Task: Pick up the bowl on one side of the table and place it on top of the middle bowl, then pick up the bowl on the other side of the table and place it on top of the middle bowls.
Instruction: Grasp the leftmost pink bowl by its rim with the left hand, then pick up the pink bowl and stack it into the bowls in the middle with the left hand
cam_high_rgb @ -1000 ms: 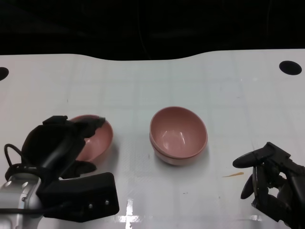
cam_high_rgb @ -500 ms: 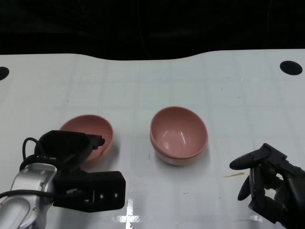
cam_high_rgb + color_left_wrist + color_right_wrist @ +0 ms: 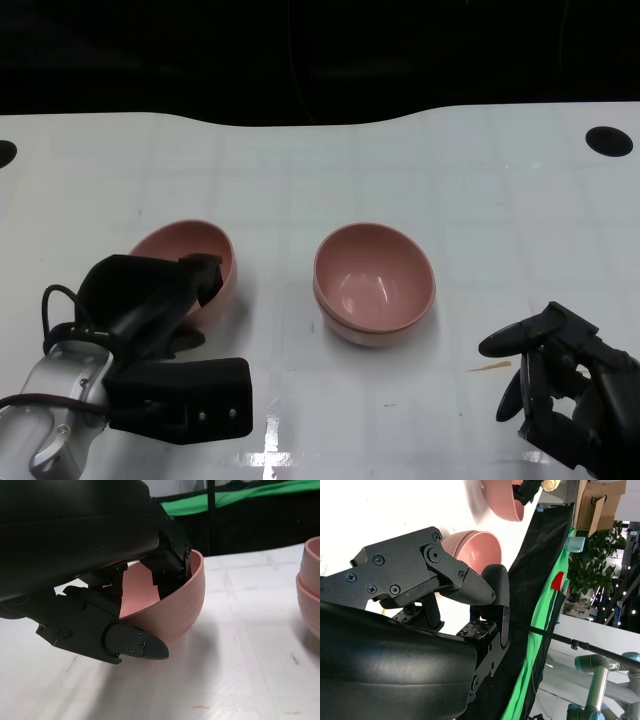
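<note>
A white table [image 3: 400,170] runs under a black backdrop, with a dark round hole [image 3: 609,141] near its far right corner. The landmark is the middle stack [image 3: 374,283]: two pink bowls, one nested in the other, standing upright near the table's centre.

To the left of the middle stack, well apart from it, is the left bowl [image 3: 190,262], also pink. The left hand [image 3: 150,300] comes up from the near left edge on its silver forearm [image 3: 60,405] and grips this bowl at its near rim. In the left wrist view, fingers [image 3: 170,562] reach over the rim into the bowl's hollow while a lower finger [image 3: 135,645] lies beneath the outer wall, so the rim is clamped between them. The bowl [image 3: 170,602] is tilted there, its open side turned toward the hand, with a shadow on the table under it.

To the right of the middle stack and nearer the table's front edge, the right hand [image 3: 560,385] holds nothing. Its fingers are curved but parted, with open space between them. Between this hand and the middle stack lies a small orange streak [image 3: 488,368] on the table.
</note>
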